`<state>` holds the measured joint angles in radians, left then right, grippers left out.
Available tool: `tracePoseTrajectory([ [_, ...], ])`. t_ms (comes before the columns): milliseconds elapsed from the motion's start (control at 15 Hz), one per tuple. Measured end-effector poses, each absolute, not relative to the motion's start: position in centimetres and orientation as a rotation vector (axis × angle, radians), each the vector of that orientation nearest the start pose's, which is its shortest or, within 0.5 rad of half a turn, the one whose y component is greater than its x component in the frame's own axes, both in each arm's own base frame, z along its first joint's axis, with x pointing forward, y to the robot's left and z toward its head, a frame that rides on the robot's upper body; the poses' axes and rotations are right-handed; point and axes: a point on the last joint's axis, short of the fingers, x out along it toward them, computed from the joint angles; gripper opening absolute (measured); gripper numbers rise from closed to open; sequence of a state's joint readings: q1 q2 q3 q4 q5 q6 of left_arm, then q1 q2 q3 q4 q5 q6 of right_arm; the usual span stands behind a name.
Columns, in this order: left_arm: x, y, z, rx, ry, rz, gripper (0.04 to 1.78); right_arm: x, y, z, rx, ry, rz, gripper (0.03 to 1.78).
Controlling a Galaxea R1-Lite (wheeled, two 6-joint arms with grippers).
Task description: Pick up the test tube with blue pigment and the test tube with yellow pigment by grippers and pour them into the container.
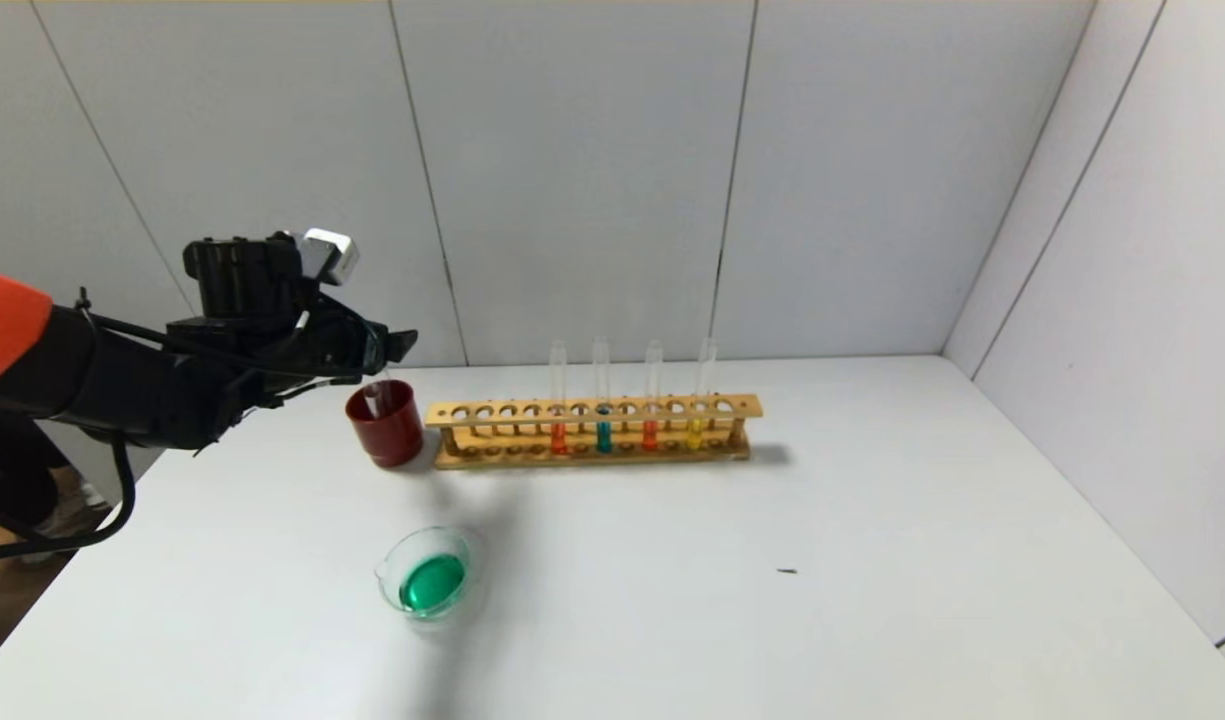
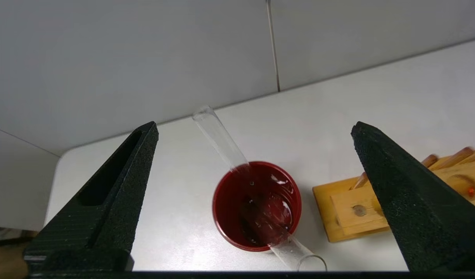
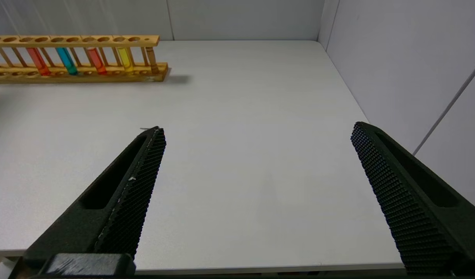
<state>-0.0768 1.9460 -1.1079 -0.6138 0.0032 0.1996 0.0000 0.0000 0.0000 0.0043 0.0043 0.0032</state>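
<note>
the left gripper (image 2: 253, 131) hovers over the dark red opaque plastic cup (image 1: 385, 424) at ten o'clock on the white desk (image 1: 872, 560), jaws spread wide and empty. likely it dropped off the spent clear glass tube (image 2: 221, 139) leaning inside. the low clear glass dish (image 1: 427, 573) at seven o'clock holds green liquid. blue-filled (image 1: 603, 432) and yellow-filled (image 1: 694, 430) glass tubes stand in the wooden rack (image 1: 592, 412). the right gripper (image 3: 256, 131), parked, gapes empty.

The cup (image 1: 384, 424) stands left of the rack (image 1: 592, 432), container (image 1: 427, 573) in front.

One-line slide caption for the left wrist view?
Open left gripper hovers above a dark red cup holding empty test tubes, beside the wooden rack.
</note>
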Motion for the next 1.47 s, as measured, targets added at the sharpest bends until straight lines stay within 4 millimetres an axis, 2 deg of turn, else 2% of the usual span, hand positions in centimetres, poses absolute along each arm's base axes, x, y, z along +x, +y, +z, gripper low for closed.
tracePoseTrajectory([
  [200, 34.7, -2.7, 22.3, 0.204, 0.137, -0.082, 1.75, -2.3, 0.0, 7.5, 0.003, 0.005, 0.004, 1.75],
  [333, 30.7, -2.3, 25.4, 0.202, 0.068, -0.063, 1.75, -2.3, 0.0, 7.5, 0.003, 0.004, 0.004, 1.75],
  [533, 22.4, -1.6, 28.7, 0.198, -0.029, -0.040, 1.75, -2.3, 0.0, 7.5, 0.003, 0.004, 0.003, 1.75],
  [733, 12.8, -0.9, 29.4, 0.194, -0.115, -0.028, 1.75, -2.3, 0.0, 7.5, 0.003, 0.004, 0.004, 1.75],
  [933, 3.9, -0.2, 27.8, 0.190, -0.187, -0.018, 1.75, -2.3, 0.0, 7.5, 0.003, 0.004, 0.004, 1.75],
  [1133, -2.1, 0.2, 23.7, 0.190, -0.200, 0.005, 1.75, -2.3, 0.0, 7.5, 0.003, 0.005, 0.004, 1.75],
  [1333, -4.7, 0.0, 19.1, 0.200, -0.189, -0.026, 1.75, -2.3, 0.0, 7.5, 0.003, 0.004, 0.003, 1.75],
  [1467, -4.9, -0.1, 15.9, 0.204, -0.150, -0.053, 1.75, -2.3, 0.0, 7.5, 0.003, 0.004, 0.004, 1.75],
])
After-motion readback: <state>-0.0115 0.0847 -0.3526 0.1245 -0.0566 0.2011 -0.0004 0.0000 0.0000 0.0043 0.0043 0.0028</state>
